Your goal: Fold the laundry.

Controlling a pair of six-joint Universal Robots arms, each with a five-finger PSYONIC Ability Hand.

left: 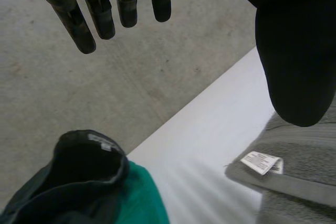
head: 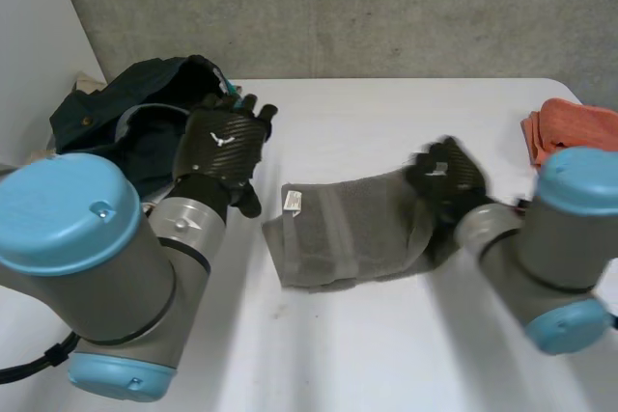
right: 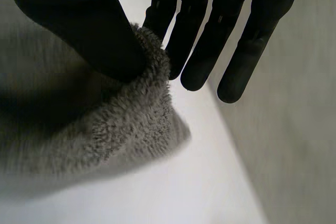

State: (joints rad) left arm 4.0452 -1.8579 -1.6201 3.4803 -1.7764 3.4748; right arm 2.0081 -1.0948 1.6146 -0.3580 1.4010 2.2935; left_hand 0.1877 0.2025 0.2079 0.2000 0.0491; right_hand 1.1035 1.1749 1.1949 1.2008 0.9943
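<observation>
While grey towel (head: 352, 233) lay at centre of table (head: 386, 354), long axis L–R, right hand (head: 449, 178) sat at its right end, thumb pinching edge against fingers. Left hand (head: 224, 142): fingers straight, empty, raised just left of towel's left end.

1. Grey towel (head: 352, 229): right end hidden under right hand (head: 446, 178), which is blurred in head view.
2. Towel tag (left: 260, 162): print too small to read.
3. Orange cloth (head: 570, 123): cut off by picture edge, near part behind right arm (head: 555, 238).
4. Dark clothes pile (head: 116, 108): near side hidden behind left hand (head: 224, 147).
</observation>
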